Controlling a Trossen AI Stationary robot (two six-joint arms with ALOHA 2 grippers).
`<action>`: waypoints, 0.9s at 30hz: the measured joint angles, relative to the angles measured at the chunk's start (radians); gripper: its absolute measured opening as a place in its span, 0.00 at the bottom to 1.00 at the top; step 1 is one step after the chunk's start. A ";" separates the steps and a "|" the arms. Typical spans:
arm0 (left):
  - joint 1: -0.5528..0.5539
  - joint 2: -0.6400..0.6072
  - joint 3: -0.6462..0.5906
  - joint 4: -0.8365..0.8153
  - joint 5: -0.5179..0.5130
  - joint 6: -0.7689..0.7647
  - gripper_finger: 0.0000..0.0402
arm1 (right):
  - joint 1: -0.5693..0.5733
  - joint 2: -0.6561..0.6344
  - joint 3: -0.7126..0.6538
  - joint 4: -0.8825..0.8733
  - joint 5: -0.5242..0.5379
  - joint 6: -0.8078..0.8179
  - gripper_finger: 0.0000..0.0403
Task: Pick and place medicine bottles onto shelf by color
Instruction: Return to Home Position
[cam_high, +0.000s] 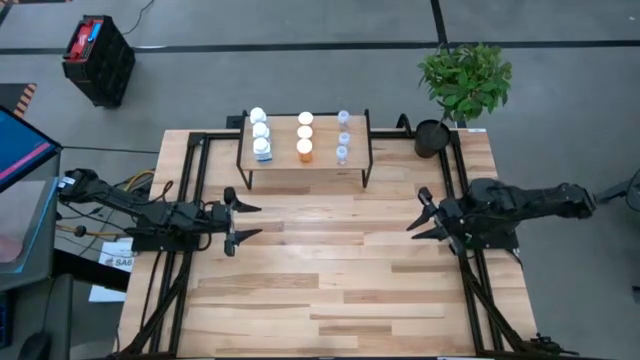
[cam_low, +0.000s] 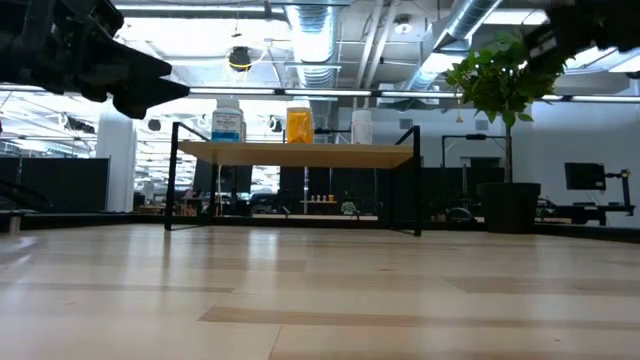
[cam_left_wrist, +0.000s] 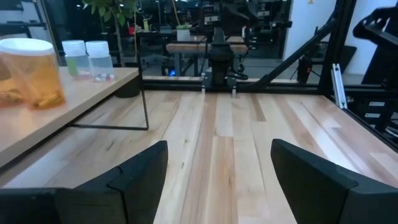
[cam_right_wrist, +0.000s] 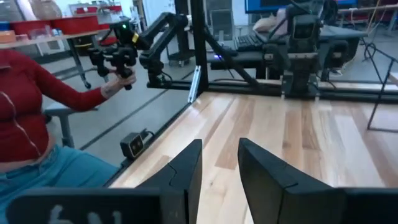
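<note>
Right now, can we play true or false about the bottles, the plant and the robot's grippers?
1. The shelf holds three white bottles, three orange bottles and three clear bottles. True.
2. The orange bottles are the middle row. True.
3. The left gripper holds a bottle. False: it is open and empty over the table, and so is the right gripper.
4. The plant stands on the shelf. False: it stands beside the shelf, by the table's far corner.
5. The white bottles are nearest the plant. False: the clear bottles are.
</note>
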 joint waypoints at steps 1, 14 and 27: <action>0.000 0.000 0.000 0.000 0.000 -0.005 0.68 | -0.002 -0.022 -0.020 0.006 0.000 0.000 0.31; 0.000 0.000 0.000 -0.001 0.000 -0.032 0.68 | -0.003 -0.284 -0.214 0.036 0.022 -0.030 0.31; 0.000 0.000 0.000 -0.016 0.018 -0.056 0.68 | -0.095 -0.278 -0.305 0.147 0.143 -0.038 0.31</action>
